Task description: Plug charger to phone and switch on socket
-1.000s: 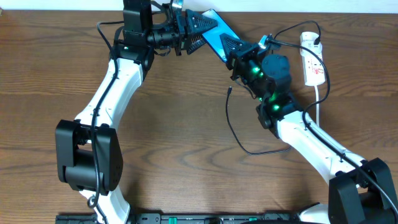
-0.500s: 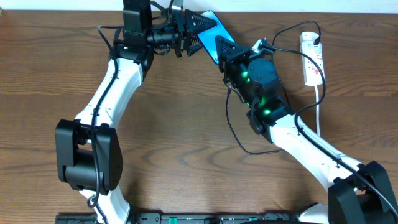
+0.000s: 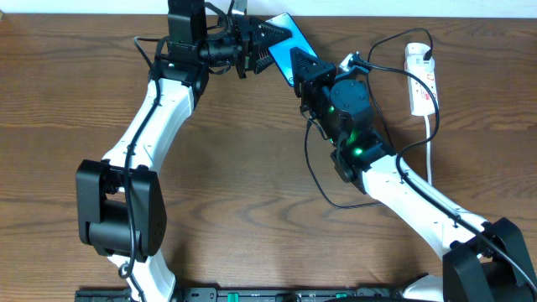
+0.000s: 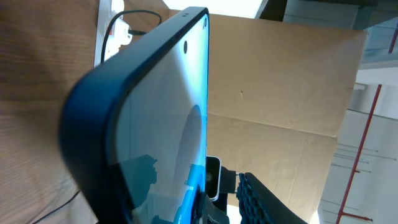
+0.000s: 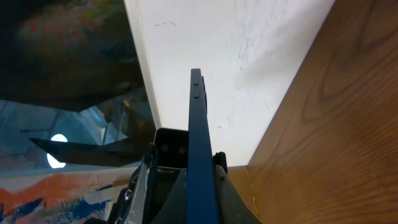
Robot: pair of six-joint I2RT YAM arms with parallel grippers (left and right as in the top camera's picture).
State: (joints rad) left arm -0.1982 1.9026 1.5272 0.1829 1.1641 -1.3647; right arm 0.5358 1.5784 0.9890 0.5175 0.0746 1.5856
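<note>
Now, from my remote station:
Phone: slim blue-screened smartphone (image 3: 285,27), raised on edge at the far side of the table, between both grippers.
Left gripper (image 3: 267,42): clamped on the phone's upper end.
Right gripper (image 3: 300,65): fingers hug both faces of the phone's lower end.
Charger: long thin black cable (image 3: 312,168), loose on the brown wooden table (image 3: 235,193) beside my right arm.
Socket: white oblong power strip with red switches (image 3: 422,84), far right, well apart from the phone.

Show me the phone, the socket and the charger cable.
phone (image 3: 288,38): overhead view, blue screen.
socket (image 3: 422,96): overhead view, white body.
charger cable (image 3: 305,159): overhead view, slack black stretch.
</note>
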